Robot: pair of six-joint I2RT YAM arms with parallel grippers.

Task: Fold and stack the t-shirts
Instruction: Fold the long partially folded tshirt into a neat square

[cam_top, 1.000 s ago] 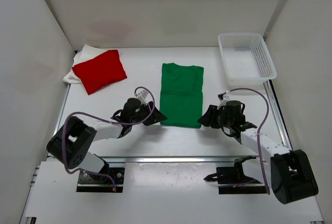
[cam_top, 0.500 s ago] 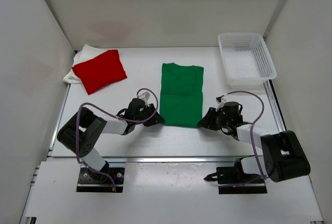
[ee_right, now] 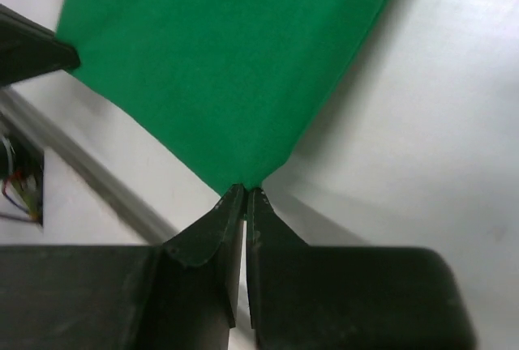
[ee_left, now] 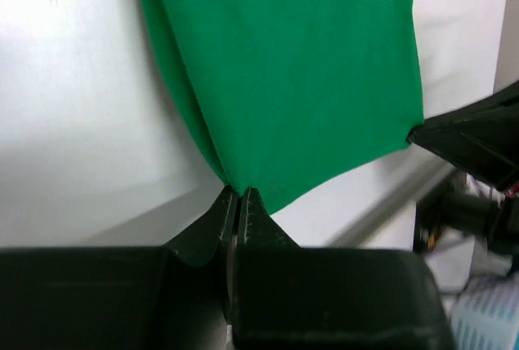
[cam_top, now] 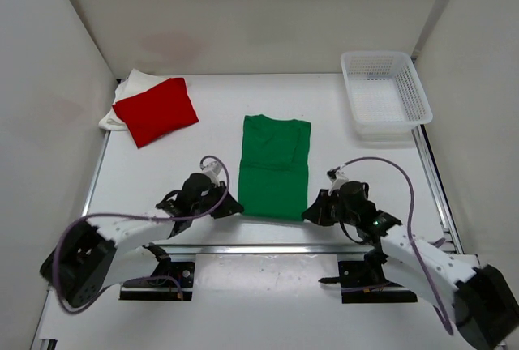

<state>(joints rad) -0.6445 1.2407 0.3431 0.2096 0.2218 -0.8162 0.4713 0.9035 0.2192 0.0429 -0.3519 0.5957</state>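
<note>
One white t-shirt point(cam_top: 120, 97): bunched at 10 o'clock on the desk point(cam_top: 203, 135), close to the left wall, partly covered by the red one.
Red t-shirt point(cam_top: 156, 110): folded to a rough square, lying on the white t-shirt, also at 10 o'clock.
Left end effector point(cam_top: 231, 207): fingers pressed together, pinching the near left corner of the green t-shirt point(cam_top: 274, 168), at 7 o'clock of that cloth.
Green t-shirt: mid-desk, folded lengthwise into a narrow strip, collar toward 12 o'clock, hem toward 6 o'clock, well apart from the other two.
Right end effector point(cam_top: 313, 211): fingers pressed together, pinching the near right corner of the green t-shirt, at 5 o'clock of it.
Mesh basket point(cam_top: 386, 128): white, at 2 o'clock on the desk, apart from the green t-shirt.
</note>
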